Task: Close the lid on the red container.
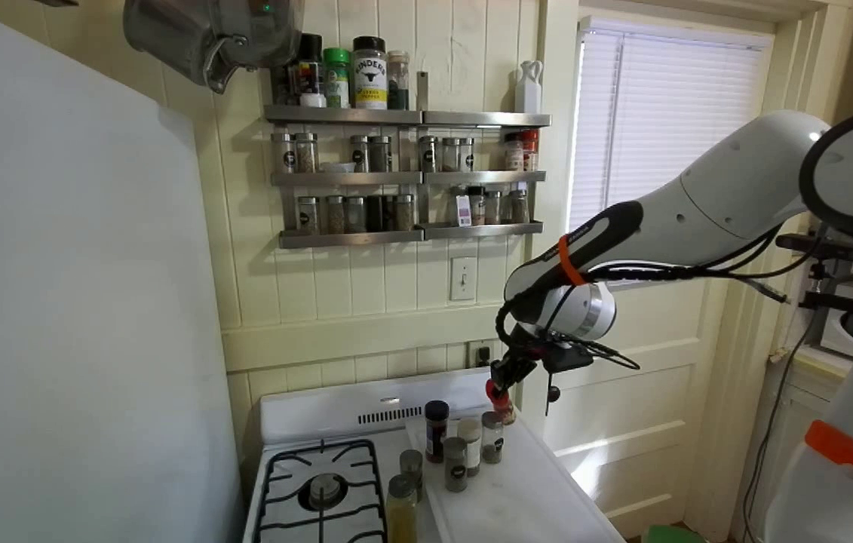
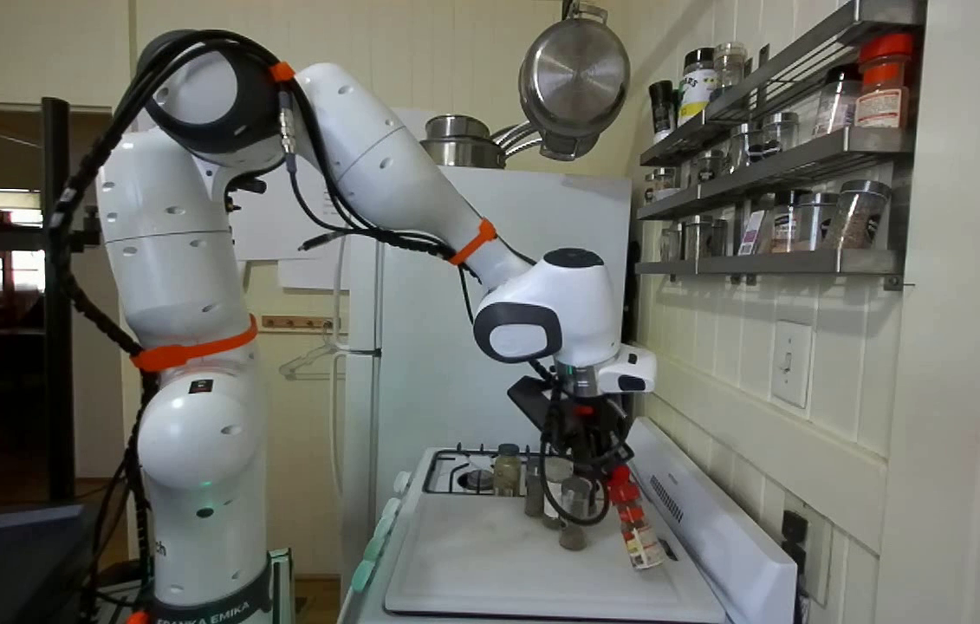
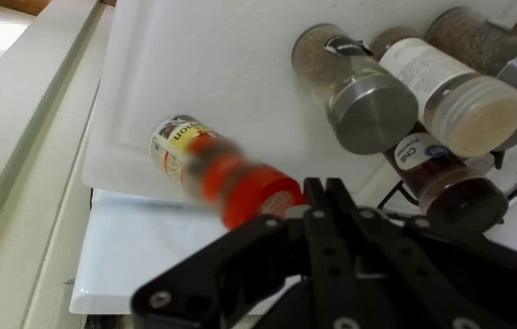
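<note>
The red container point(image 3: 258, 196) is a small spice jar with a red top and a cinnamon label. It also shows in both exterior views point(image 1: 503, 408) point(image 2: 633, 520), where it leans with its top toward my gripper. In the wrist view it is partly blurred. My gripper point(image 3: 325, 185) has its two fingers close together, with a narrow slit between them and nothing seen in it. The fingertips are right beside the red top, and a bit of red shows next to the left one. Whether they touch, and how the lid's flap stands, I cannot tell.
A silver-capped jar point(image 3: 354, 91), a white-capped jar point(image 3: 464, 105) and a dark chili powder bottle point(image 3: 441, 178) stand near the gripper on the white stove cover point(image 2: 490, 563). The stove's back panel point(image 2: 715, 520) rises beside the red container. A burner grate point(image 1: 320, 483) lies farther off.
</note>
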Motion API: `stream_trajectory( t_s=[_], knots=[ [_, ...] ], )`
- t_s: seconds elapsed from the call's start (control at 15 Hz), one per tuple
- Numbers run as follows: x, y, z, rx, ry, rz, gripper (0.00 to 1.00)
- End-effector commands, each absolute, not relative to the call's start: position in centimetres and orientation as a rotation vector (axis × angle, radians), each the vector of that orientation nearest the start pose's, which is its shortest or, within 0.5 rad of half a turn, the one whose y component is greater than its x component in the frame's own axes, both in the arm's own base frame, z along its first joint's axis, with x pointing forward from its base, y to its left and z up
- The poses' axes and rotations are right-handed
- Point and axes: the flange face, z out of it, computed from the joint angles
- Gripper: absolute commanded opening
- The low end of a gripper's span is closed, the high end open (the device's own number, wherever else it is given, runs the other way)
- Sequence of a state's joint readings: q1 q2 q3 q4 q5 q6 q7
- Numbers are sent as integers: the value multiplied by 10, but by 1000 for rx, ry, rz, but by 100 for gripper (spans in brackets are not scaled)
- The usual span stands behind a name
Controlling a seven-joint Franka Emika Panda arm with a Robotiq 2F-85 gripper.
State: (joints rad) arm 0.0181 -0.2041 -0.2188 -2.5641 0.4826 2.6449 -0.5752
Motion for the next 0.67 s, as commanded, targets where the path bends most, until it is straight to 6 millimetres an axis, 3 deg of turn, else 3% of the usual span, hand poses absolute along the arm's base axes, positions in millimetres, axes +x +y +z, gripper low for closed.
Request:
stream_trajectory(
  t_s=[0.0, 0.6],
  knots=[
    [439, -110, 365, -2789, 101, -604, 1],
    [432, -125, 352, -2617, 195, -556, 1]
  ],
)
